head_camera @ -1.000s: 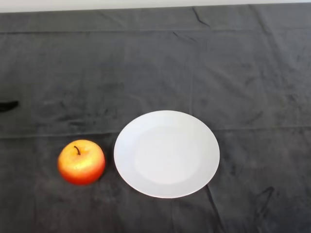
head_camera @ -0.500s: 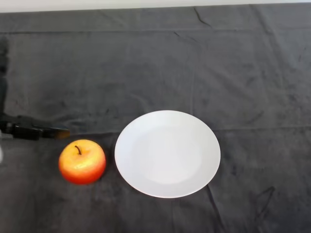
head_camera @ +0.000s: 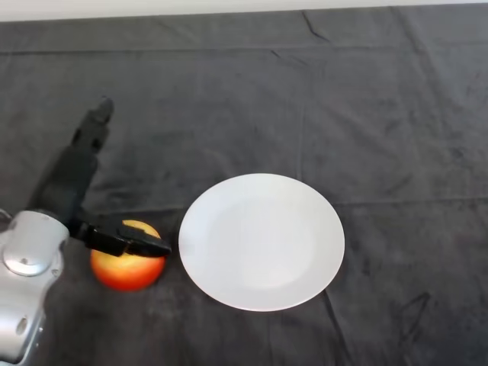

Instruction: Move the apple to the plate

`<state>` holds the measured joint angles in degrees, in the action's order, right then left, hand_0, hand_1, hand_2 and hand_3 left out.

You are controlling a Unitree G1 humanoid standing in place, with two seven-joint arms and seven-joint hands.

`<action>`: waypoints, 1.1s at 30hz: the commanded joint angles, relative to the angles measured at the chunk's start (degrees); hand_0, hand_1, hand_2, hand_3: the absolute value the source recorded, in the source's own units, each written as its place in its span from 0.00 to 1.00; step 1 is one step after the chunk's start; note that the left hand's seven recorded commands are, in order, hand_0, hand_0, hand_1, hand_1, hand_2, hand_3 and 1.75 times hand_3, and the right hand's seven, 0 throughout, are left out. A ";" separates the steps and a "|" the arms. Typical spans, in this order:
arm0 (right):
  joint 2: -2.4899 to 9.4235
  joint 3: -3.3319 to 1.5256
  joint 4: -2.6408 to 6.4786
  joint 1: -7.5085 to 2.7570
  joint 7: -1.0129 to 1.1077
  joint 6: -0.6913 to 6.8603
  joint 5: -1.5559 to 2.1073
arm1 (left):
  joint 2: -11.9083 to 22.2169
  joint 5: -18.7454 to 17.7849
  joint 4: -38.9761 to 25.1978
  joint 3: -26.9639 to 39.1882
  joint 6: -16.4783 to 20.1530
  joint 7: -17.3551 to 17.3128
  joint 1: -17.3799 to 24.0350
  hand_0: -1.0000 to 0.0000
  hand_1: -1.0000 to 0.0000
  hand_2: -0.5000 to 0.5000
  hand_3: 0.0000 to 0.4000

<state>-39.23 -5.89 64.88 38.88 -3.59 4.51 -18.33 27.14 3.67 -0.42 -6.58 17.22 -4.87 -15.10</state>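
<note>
A table covered in a dark grey, slightly creased cloth fills almost the whole head view, with a thin pale strip showing along the far edge. A round white plate sits flat on the cloth, with nothing on it.

Just to the left of the plate — close beside its rim but not touching it — rests a red and yellow apple. The apple is on the cloth, not on the plate. Only its lower half and a small yellow patch near the top can be seen, because part of the robot's arm crosses in front of it.

The robot's silver-grey left arm enters from the lower left, further from the plate than the apple is. Its rounded metal wrist lies just left of the apple. From the wrist, the black robot hand spreads out in two directions. One thick black part reaches up and away from the plate, toward the far left of the table, ending in a rounded tip. Another black part, lower and shorter, lies across the top of the apple and points toward the plate, its tip stopping short of the plate's rim. The robot hand is spread wide and relaxed — nothing is curled around the apple, and it grips nothing. Whether the lower part actually touches the apple's skin or only hovers above it cannot be told from this angle.
</note>
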 commanded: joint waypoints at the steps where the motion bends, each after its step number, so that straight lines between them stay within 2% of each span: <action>1: -1.10 0.91 -1.76 -0.96 -0.17 0.86 -0.08 | 0.71 1.33 -2.32 -1.12 0.19 -1.19 2.56 1.00 1.00 0.50 0.00; 6: -1.10 0.94 -1.90 -1.02 -0.14 0.94 -0.08 | 1.25 2.13 -2.30 -3.14 0.31 -3.26 3.97 1.00 1.00 0.50 0.00; 13: -1.11 0.98 -2.00 -1.06 -0.11 1.02 -0.09 | 3.95 3.68 -1.72 -5.00 1.39 -7.30 3.81 1.00 1.00 0.50 0.00; 14: -1.11 0.98 -2.00 -1.06 -0.11 1.03 -0.09 | 4.32 3.97 -1.58 -5.19 1.51 -7.75 3.63 0.90 0.52 0.69 0.48; 15: -1.11 0.98 -2.01 -1.06 -0.10 1.04 -0.09 | 4.72 4.27 -1.38 -5.34 1.62 -8.21 3.34 0.38 0.00 0.69 1.00; 16: -1.11 0.98 -2.01 -1.05 -0.10 1.05 -0.10 | 5.07 4.58 -1.19 -5.45 1.71 -8.59 3.05 0.03 0.00 0.51 1.00; 17: -1.11 0.99 -2.01 -1.05 -0.10 1.05 -0.10 | 5.36 4.83 -1.04 -5.51 1.74 -8.87 2.84 0.00 0.00 0.50 1.00; 24: -1.10 1.00 -1.97 -1.02 -0.08 1.08 -0.13 | 6.58 6.78 -0.23 -5.21 0.86 -9.13 1.76 0.00 0.00 0.50 1.00; 33: -1.09 1.01 -1.95 -1.01 -0.07 1.10 -0.17 | 6.10 8.84 -1.31 -3.65 -0.26 -6.90 0.16 0.00 0.00 0.50 1.00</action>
<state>-39.24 -5.87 64.78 38.88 -3.59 5.09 -18.33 30.57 10.57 -0.45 -10.84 17.56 -12.14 -12.67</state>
